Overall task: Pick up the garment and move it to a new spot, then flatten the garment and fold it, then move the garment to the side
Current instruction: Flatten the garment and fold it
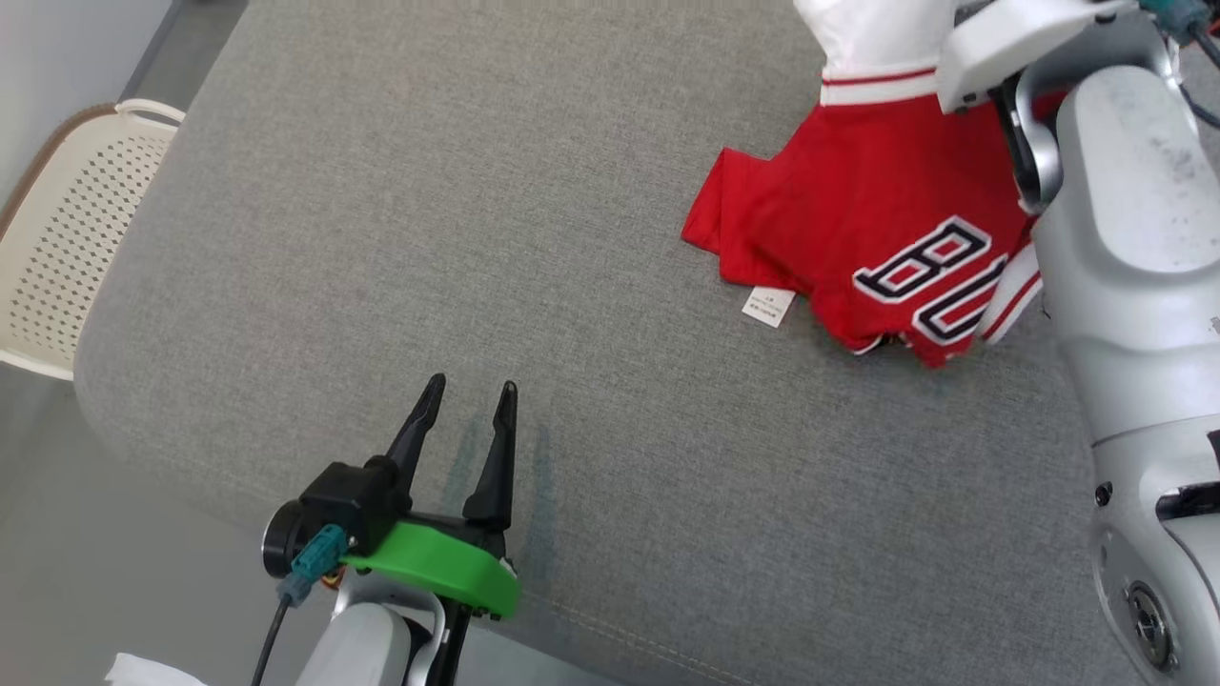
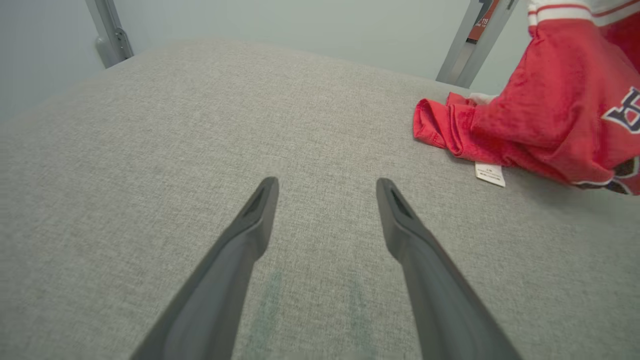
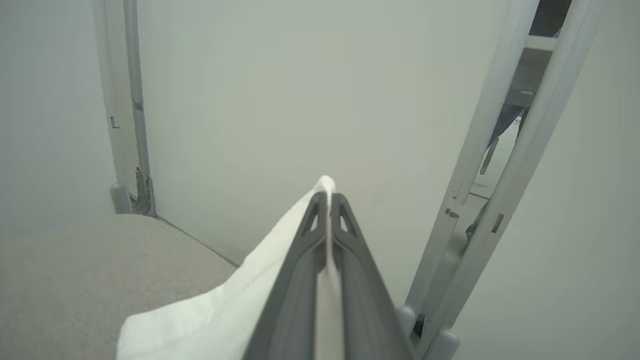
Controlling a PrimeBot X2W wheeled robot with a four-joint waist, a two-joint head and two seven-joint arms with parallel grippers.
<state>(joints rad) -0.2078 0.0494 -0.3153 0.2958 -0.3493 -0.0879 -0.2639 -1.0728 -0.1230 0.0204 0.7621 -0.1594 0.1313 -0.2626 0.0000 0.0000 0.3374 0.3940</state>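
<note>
Grey fabric-covered tabletop [image 1: 477, 238] with a rounded near-left corner and a seam along the near edge.

The right arm [image 1: 1125, 238] is a pale forearm running up the right edge of the head view and covering part of the garment.

The garment [image 1: 877, 210] is a red jersey with white trim and white-outlined dark letters "BU". It is at the far right of the tabletop. The lower red part lies crumpled on the fabric, and the white upper part is lifted off it toward the top of the head view. In the left wrist view it [image 2: 540, 115] sits at the upper right, well apart from the left fingers.

A cream perforated basket [image 1: 67, 238] stands off the tabletop's left side.

The left gripper [image 1: 474, 386] is at near centre-left over bare fabric, on a green mount, and holds nothing. Its jaws are spread wide, with a clear gap between the 2 fingers in its own wrist view [image 2: 327, 182]. Faint greenish marks show on the fabric under it.

The right gripper [image 3: 329, 196] has its jaws closed tight, with a fold of the garment's white cloth [image 3: 210, 320] pinched between the 2 fingers. The cloth pokes just past the tips and hangs down to the left. There is a pale wall behind it and a corner of the tabletop below left.

A small white label [image 1: 768, 306] lies flat on the fabric at the garment's near-left hem. It also shows in the left wrist view [image 2: 489, 174].
</note>
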